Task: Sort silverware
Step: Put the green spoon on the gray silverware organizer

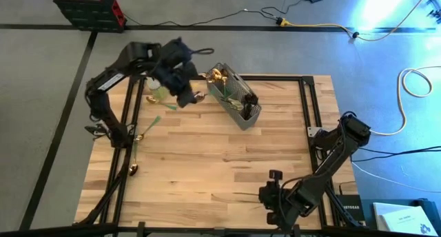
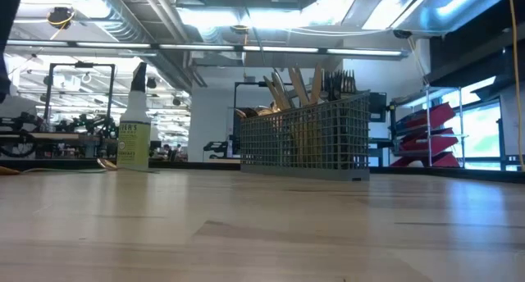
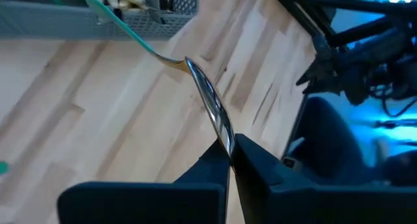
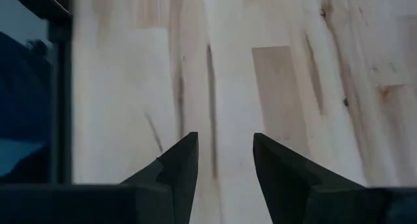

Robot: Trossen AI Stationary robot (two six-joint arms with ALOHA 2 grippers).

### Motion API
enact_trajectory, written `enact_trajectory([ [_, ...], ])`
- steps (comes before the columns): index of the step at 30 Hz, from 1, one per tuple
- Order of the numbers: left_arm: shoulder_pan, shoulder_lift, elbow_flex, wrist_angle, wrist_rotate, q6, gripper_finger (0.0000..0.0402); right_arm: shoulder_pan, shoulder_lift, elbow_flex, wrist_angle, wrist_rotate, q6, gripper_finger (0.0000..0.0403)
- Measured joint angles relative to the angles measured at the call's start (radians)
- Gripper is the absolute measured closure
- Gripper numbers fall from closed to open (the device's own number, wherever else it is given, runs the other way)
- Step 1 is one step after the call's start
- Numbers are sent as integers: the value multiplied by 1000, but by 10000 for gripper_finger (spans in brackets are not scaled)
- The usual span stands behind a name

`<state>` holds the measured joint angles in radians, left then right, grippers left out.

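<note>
While the right gripper (image 4: 225,165) idles part-open, the left gripper's (image 3: 229,152) jaws pinch a spoon (image 3: 210,103) — shiny bowl, green handle.

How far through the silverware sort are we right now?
Partly done. The mesh caddy already holds several pieces. In hand: the left tool is shut on a green-handled utensil near the caddy. Left: three green-handled gold pieces lie loose on the table. The right tool waits open over bare wood.
</note>
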<state>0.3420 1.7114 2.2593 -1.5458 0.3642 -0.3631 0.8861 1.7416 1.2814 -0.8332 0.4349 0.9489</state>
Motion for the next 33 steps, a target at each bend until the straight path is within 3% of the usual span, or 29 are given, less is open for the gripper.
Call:
enact_trajectory([
  [18,298,235,-1,104,228,133,401,38,39,1,104,63,217,272],
  [23,335,290,-1,159,300,121,401,38,82,1,127,23,303,272],
  [33,374,398,-1,156,332,144,401,38,128,1,207,-37,383,272],
])
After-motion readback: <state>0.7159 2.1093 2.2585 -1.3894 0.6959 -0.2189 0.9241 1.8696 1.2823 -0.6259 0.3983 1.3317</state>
